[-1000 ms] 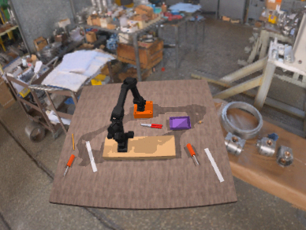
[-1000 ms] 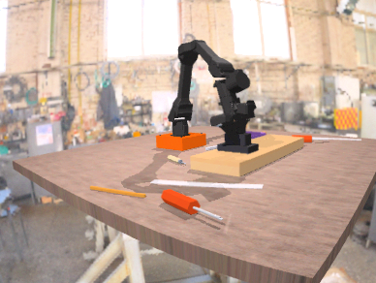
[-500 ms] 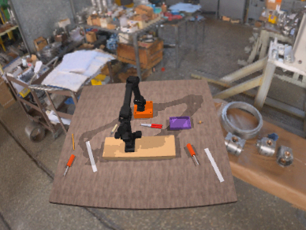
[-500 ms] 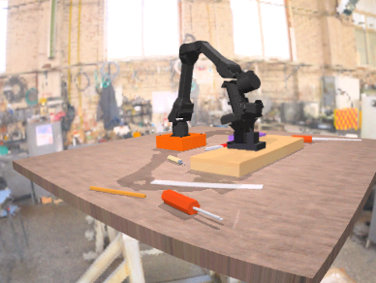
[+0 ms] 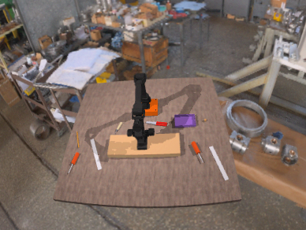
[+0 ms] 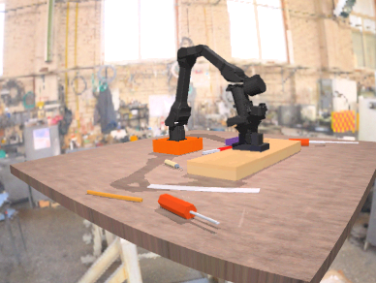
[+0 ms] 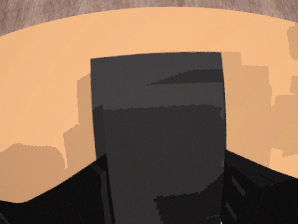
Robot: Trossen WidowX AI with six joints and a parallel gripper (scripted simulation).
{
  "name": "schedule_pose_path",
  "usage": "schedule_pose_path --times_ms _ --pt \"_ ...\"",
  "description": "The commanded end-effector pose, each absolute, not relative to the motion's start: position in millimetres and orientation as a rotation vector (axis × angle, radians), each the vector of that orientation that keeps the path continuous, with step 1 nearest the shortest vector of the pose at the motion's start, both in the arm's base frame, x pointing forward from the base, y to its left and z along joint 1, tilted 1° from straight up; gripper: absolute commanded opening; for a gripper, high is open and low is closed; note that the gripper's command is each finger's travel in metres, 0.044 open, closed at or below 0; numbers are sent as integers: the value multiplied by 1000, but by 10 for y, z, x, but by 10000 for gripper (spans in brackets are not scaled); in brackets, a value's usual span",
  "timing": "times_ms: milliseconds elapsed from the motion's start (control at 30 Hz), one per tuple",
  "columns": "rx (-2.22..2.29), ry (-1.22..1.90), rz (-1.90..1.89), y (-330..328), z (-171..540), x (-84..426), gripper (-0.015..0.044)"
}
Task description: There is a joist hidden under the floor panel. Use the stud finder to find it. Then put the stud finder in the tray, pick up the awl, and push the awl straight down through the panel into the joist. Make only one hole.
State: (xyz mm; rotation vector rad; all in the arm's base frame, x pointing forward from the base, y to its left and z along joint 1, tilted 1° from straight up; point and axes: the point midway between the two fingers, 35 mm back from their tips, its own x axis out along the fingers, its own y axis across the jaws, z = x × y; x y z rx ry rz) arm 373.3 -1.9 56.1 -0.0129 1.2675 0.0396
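Brown, wood-grained boards make up my tabletop (image 5: 130, 185) (image 6: 300, 213), with a cluttered workshop behind it. My end effector (image 5: 140, 138) (image 6: 249, 127) points down over the pale floor panel (image 5: 167, 146) (image 6: 213, 167) (image 7: 40, 60), its fingers partly open and closed on the dark stud finder (image 5: 142, 146) (image 6: 251, 146) (image 7: 160, 140). That block is at the panel, near the middle of its length; whether it touches the surface I cannot tell. My orange base (image 5: 154, 112) (image 6: 177, 145) sits beyond the panel. Near it lies a red-handled tool (image 5: 161, 124) (image 6: 225, 148), with the purple tray (image 5: 184, 120) (image 6: 232, 141) beside it. Orange-handled screwdrivers (image 5: 75, 159) (image 6: 176, 206) and white strips (image 5: 95, 154) (image 6: 203, 188) lie on both sides of the panel, and a thin orange stick (image 5: 77, 139) (image 6: 114, 196) rests near one edge.
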Motion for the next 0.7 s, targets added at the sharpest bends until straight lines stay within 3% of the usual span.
schedule_pose_path --times_ms 0,667 --pt "-10 1268 36 113 558 3725 0" --pt "-5 1268 40 836 570 3705 0"
